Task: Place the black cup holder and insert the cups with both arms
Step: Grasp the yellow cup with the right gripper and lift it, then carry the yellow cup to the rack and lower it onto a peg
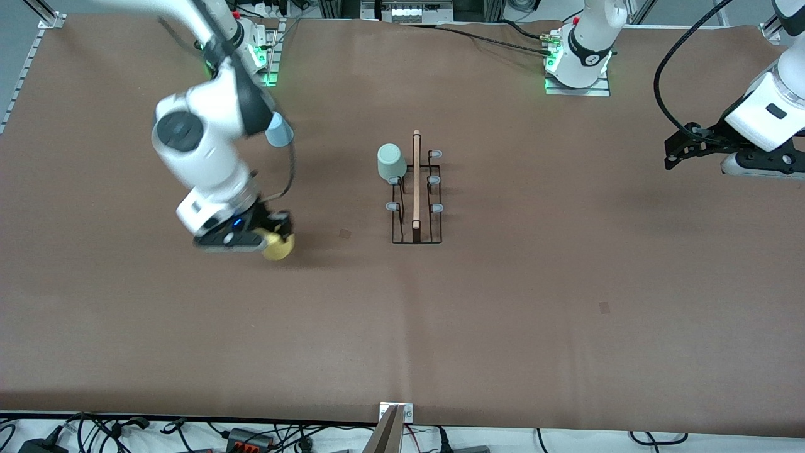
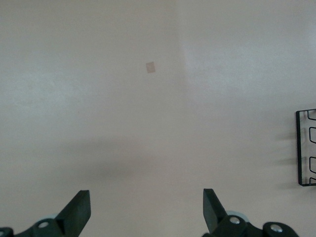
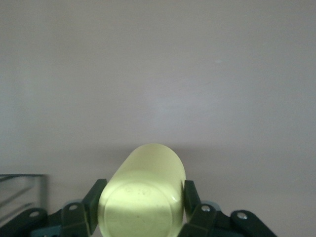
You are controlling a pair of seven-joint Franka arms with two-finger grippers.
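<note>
The black cup holder (image 1: 416, 196) stands mid-table, wooden rod on top. The mint green cup (image 1: 391, 161) sits upside down on one of its prongs, at the end nearer the robots' bases. My right gripper (image 1: 272, 237) is shut on the yellow cup (image 1: 277, 246) and holds it above the table, toward the right arm's end from the holder; the right wrist view shows the cup (image 3: 143, 190) between the fingers (image 3: 92, 202). The pale blue cup (image 1: 278, 130) is partly hidden by the right arm. My left gripper (image 1: 676, 148) waits open and empty at the left arm's end (image 2: 146, 210).
A corner of the holder shows at the edge of the left wrist view (image 2: 306, 148) and of the right wrist view (image 3: 22, 190). Brown table cover (image 1: 503, 314) runs wide around the holder. Cables lie along the table's near edge (image 1: 251, 437).
</note>
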